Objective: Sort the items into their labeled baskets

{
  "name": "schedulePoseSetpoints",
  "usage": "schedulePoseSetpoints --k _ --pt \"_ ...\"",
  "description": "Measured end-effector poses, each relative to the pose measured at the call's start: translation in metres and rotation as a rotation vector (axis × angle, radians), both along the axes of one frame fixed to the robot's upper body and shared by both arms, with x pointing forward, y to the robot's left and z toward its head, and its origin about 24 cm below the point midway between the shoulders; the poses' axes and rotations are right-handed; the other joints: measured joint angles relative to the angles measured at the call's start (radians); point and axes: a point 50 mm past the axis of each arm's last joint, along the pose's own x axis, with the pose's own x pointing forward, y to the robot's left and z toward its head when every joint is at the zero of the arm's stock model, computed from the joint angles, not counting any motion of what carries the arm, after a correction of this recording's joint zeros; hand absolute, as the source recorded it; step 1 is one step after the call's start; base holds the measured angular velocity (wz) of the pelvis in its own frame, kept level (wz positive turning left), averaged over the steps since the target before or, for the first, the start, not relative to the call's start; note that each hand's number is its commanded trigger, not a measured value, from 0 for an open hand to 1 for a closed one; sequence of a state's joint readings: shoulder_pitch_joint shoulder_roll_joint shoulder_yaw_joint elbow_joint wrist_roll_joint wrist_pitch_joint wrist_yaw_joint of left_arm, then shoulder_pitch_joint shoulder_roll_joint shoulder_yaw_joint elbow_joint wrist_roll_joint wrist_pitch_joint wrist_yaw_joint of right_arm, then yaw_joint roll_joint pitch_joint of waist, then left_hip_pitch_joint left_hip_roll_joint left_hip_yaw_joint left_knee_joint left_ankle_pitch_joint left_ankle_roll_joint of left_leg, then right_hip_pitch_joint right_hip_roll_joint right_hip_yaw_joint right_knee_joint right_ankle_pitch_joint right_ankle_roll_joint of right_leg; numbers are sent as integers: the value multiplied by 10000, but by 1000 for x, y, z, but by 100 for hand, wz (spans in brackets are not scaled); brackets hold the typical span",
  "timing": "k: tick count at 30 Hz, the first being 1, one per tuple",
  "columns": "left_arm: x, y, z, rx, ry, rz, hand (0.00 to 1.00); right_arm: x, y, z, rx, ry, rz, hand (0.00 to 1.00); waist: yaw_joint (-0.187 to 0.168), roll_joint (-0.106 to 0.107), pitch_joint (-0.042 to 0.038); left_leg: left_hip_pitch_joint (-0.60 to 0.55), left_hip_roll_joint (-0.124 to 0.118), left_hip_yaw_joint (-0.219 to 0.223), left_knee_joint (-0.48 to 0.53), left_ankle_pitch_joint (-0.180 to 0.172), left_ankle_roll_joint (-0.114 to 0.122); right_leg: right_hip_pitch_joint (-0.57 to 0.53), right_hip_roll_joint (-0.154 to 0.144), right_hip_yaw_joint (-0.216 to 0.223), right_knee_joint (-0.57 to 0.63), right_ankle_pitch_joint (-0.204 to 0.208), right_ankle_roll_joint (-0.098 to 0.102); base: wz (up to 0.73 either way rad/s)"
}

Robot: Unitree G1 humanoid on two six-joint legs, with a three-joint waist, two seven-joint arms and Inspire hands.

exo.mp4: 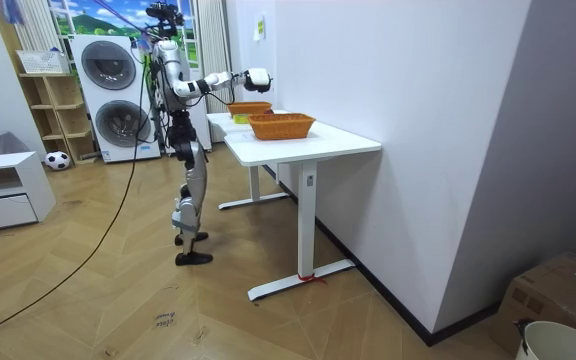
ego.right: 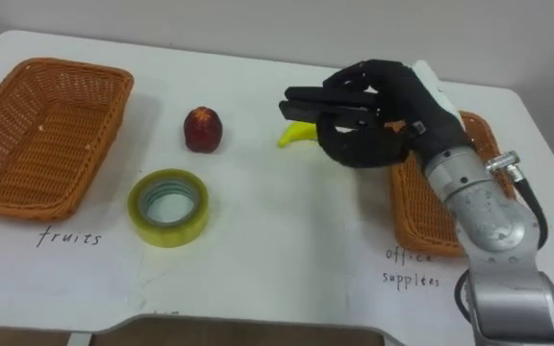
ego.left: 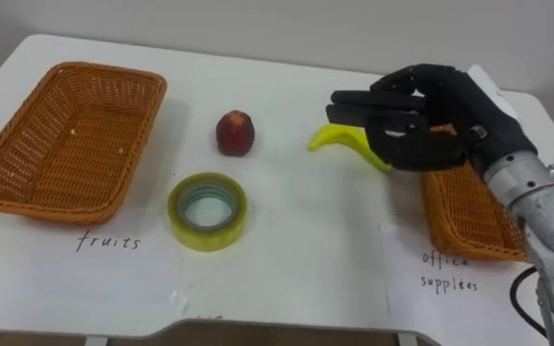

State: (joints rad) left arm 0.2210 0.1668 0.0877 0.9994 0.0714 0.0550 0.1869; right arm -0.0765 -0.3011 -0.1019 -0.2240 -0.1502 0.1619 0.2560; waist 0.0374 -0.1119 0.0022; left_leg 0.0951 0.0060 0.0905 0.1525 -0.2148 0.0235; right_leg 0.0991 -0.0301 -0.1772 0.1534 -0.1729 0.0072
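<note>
White tabletop [ego.left: 306,274], set against a bare wall in a room with wood flooring and washing machines [exo.mp4: 108,65] behind the robot, holds everything unsorted: a red fruit [ego.left: 236,133] just beyond the tape roll [ego.left: 208,235], an empty wicker basket [ego.left: 37,204] left of the roll, a second basket [ego.left: 474,226] well to its right. Beyond and right of the roll the right hand [ego.left: 416,120] is over the banana [ego.left: 335,137], fingers nearly shut but not closed on it, so the banana pick seems in hand; next it must curl round the banana and carry it past the roll to the wicker basket.
</note>
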Motion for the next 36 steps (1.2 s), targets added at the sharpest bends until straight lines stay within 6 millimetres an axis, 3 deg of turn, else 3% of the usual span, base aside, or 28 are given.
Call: schedulePoseSetpoints --k 22,36 --pt "-22 10 1 240 337 754 0 -1 -33 6 195 -845 -2258 100 -315 -34 11 32 20 29 61 -6 -1 43 -12 49 24 0 1 -1" --pt "-27 12 2 322 467 923 0 -6 -64 -31 569 574 -3649 100 -684 -129 -33 38 2 40 74 -5 0 31 -20 -6 61 1 2 0"
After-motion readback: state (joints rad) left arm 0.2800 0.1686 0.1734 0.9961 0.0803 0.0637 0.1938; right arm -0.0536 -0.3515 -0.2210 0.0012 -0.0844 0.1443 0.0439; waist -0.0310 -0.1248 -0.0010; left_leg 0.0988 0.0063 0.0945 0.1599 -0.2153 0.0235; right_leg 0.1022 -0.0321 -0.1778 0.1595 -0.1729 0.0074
